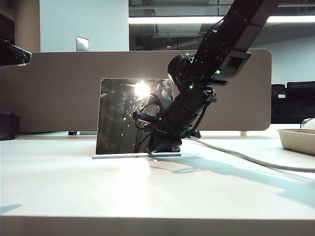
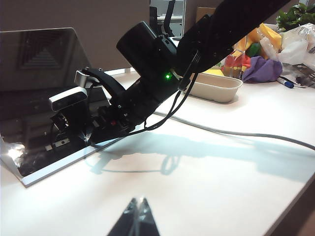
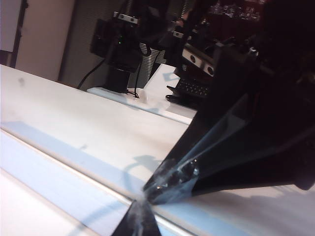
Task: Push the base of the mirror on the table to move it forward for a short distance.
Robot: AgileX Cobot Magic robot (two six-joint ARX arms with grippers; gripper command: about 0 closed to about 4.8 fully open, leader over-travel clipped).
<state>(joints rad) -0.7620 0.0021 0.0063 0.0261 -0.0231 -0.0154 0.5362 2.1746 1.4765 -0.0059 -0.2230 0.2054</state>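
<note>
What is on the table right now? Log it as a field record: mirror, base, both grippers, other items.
mirror: dark glass panel, upright with a slight backward tilt, standing on its base
base of the mirror: thin white slab lying flat on the table
right gripper: low at the base's right end, tip at the base edge; shut
left gripper: only its tip shows, held above the table and apart from the mirror
other: beige tray at right; grey cable across the table

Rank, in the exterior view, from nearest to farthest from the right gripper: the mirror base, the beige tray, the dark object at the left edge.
1. Mirror base, touching the right gripper.
2. Beige tray, far right.
3. Dark object, far left edge.
</note>
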